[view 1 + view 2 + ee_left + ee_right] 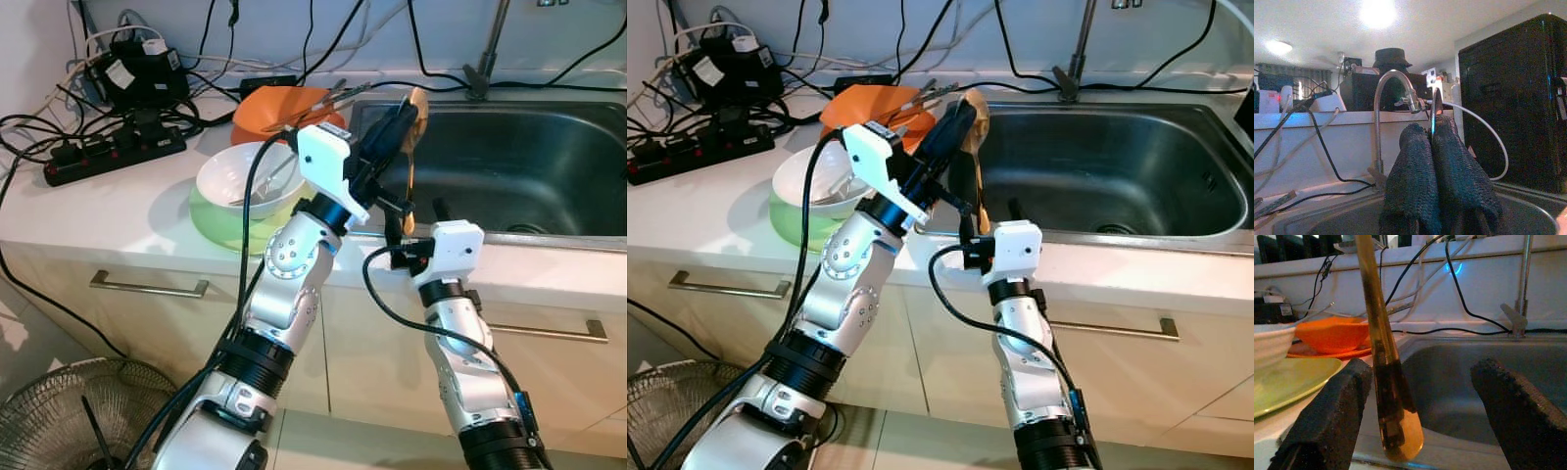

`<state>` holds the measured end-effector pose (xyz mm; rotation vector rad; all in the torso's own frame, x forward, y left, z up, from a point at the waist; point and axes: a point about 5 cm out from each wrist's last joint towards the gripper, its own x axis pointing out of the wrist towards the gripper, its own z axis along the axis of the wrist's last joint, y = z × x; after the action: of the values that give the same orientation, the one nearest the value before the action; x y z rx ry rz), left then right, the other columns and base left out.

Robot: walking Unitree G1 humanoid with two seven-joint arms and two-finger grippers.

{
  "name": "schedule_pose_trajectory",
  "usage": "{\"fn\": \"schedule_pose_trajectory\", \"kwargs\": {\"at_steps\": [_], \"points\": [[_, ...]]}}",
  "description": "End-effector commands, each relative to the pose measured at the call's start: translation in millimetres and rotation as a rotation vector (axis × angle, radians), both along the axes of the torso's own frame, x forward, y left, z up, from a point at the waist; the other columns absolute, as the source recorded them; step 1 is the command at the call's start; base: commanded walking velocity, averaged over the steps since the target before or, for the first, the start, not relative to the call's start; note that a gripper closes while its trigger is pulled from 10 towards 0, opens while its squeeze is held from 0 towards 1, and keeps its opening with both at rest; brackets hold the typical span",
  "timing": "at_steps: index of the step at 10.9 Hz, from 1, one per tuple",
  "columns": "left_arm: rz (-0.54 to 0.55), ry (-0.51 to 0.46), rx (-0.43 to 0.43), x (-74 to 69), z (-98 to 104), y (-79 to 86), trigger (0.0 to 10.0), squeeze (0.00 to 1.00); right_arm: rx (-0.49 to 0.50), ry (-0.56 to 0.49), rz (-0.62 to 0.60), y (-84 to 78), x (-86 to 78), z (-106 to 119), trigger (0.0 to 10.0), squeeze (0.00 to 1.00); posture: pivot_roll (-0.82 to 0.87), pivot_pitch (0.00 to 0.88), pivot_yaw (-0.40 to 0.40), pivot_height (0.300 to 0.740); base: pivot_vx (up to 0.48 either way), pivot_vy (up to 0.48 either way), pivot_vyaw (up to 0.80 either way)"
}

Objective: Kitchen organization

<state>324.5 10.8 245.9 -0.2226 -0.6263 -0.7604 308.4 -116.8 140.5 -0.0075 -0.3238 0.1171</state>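
A wooden spoon [411,176] hangs upright over the left rim of the steel sink [529,166], head up and handle down. My left gripper [394,132] is shut on its upper part, and the left wrist view shows the fingers [1415,186] pressed together around a thin edge. My right gripper [416,215] is open at the counter's front edge, with the lower end of the spoon handle [1386,382] between its fingers and close to one pad [1332,416]. Whether the handle touches that pad I cannot tell.
A white bowl [245,176] with a utensil sits on a green plate [220,227] on the counter. Behind them is an orange bowl [279,108] with utensils. A power strip [113,157] and cables lie at the back left. The faucet [490,49] stands behind the sink, and a fan [59,416] is on the floor.
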Motion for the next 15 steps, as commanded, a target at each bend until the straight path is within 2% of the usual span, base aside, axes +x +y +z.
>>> {"fn": "schedule_pose_trajectory", "kwargs": {"at_steps": [1,2,3,10,14,15], "points": [[-0.018,0.026,-0.008,-2.2,-5.9,-4.1,10.0,0.00,0.015,-0.043,0.016,3.9,2.3,13.2,7.2,0.00,0.00,0.047,0.111,0.740,0.000,0.000,0.00],[-0.018,0.027,-0.008,-2.3,-6.2,-4.3,10.0,0.00,0.017,-0.045,0.017,4.1,2.3,13.7,0.8,0.00,0.00,0.048,0.111,0.740,0.000,0.000,0.00],[-0.020,0.028,-0.008,-2.4,-6.4,-4.6,10.0,0.00,0.018,-0.044,0.021,4.5,2.1,13.5,0.0,0.00,0.01,0.048,0.109,0.740,0.000,0.000,0.00],[-0.025,0.032,-0.007,-1.7,-6.2,-4.3,10.0,0.00,0.017,-0.044,0.036,6.2,2.4,14.2,0.0,0.00,0.01,0.048,0.108,0.740,0.000,0.000,0.00],[-0.012,0.012,0.022,-2.2,-5.5,-5.6,10.0,0.00,0.016,-0.046,0.037,6.2,2.3,14.5,0.0,0.00,0.01,0.047,0.109,0.740,0.000,0.000,0.00],[-0.013,0.012,0.023,-2.2,-5.9,-5.8,10.0,0.63,0.015,-0.046,0.037,6.2,2.2,14.4,0.0,0.00,0.01,0.047,0.109,0.740,0.000,0.000,0.00]]}}
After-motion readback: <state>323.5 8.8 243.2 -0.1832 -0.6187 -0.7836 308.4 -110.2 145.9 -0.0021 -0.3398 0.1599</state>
